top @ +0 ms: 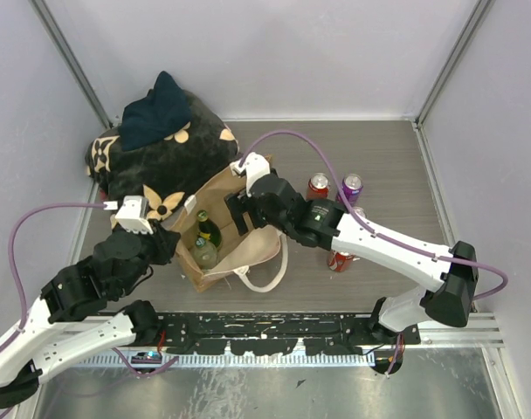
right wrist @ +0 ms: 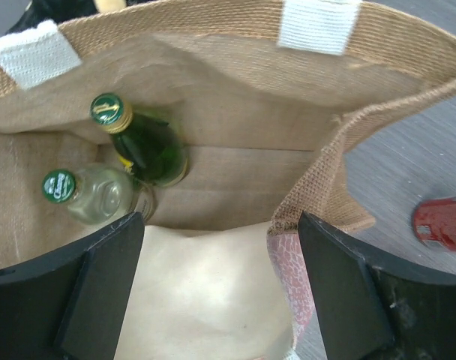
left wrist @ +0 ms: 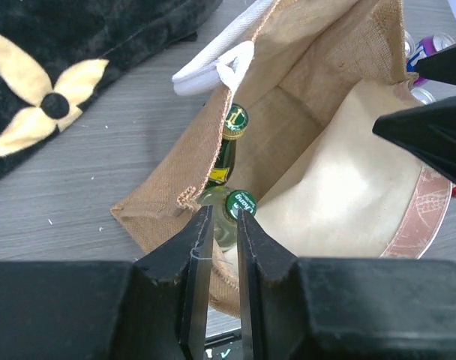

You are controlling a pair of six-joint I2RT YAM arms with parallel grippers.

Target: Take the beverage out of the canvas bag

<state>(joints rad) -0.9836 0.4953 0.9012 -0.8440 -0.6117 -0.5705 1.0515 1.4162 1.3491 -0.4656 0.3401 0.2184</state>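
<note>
Grey wood-grain tabletop (top: 396, 166) with pale walls all round, and left of centre stands the tan-brown canvas bag (top: 239, 249), mouth open to the top camera, one cream looped handle (top: 267, 272) flopped onto the table toward the arms. Down inside it, two drinks stand upright against the left wall: a dark green glass bottle (right wrist: 154, 154) with a green-and-gold cap, and touching it on the near side a clear glass bottle (right wrist: 97, 196) with a green cap. The bag's own cream near side (right wrist: 205, 292) with a pinkish-brown edge sags inward; the rest of the bag is empty. The left gripper (left wrist: 222, 219) hangs right at the bag's left rim, above the clear bottle, jaws drawn in to a thin slit; I can't tell whether they pinch the fabric. The right gripper (right wrist: 220, 289) is spread wide and straddles the bag's right wall, one finger over the inside, the other out over the table. Behind the bag, touching it, sits a black plush cushion (top: 174, 161) with tan flower marks, a dark navy cloth (top: 156, 113) heaped on top. Off to the right, clear of the bag, stand a red drinks can (top: 318, 185) and a purple drinks can (top: 351, 188), with another red can (top: 340, 260) nearer, partly hidden under the right arm.
</note>
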